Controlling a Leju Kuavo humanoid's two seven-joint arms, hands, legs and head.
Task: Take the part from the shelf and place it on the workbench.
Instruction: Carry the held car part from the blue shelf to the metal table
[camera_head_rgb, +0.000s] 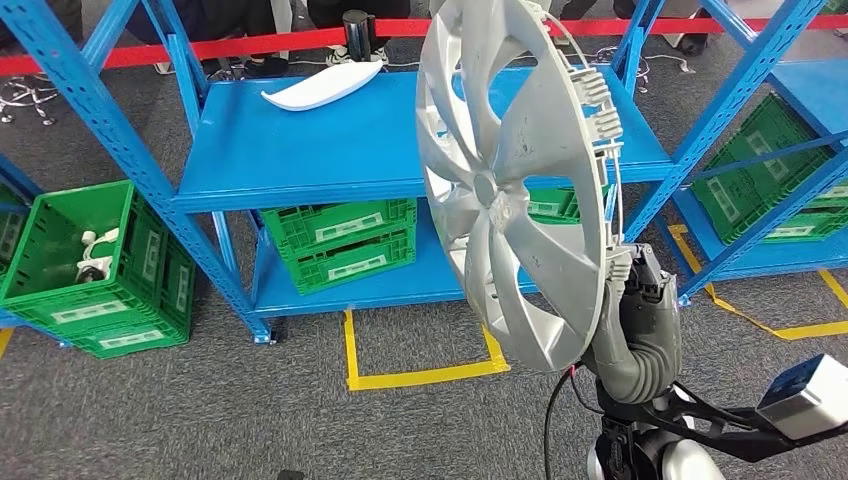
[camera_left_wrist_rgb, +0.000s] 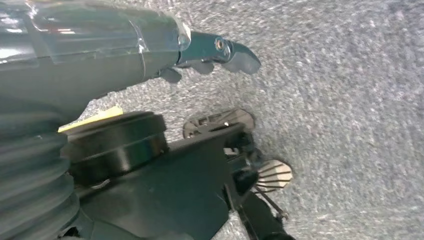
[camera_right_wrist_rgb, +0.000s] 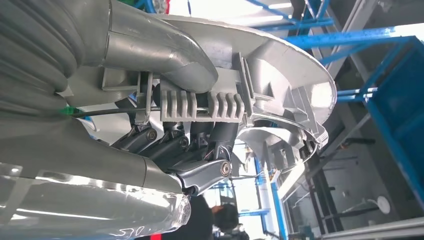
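The part is a large silver wheel cover (camera_head_rgb: 510, 190), held upright on its edge in front of the blue shelf (camera_head_rgb: 300, 160). My right hand (camera_head_rgb: 628, 285) grips its lower rim from behind. In the right wrist view the dark fingers (camera_right_wrist_rgb: 200, 142) curl around the ribbed rim clips of the wheel cover (camera_right_wrist_rgb: 285, 70), with the thumb on the other face. My left hand (camera_left_wrist_rgb: 210, 57) hangs over the grey floor with its fingers loosely apart and nothing in them.
A white curved part (camera_head_rgb: 325, 88) lies on the shelf's upper board. Green crates (camera_head_rgb: 345, 240) sit on the lower board, and another green crate (camera_head_rgb: 90, 265) stands at the left. Yellow floor tape (camera_head_rgb: 420, 375) marks a box below the shelf. Red barrier tape (camera_head_rgb: 250, 45) runs behind, with people's feet beyond it.
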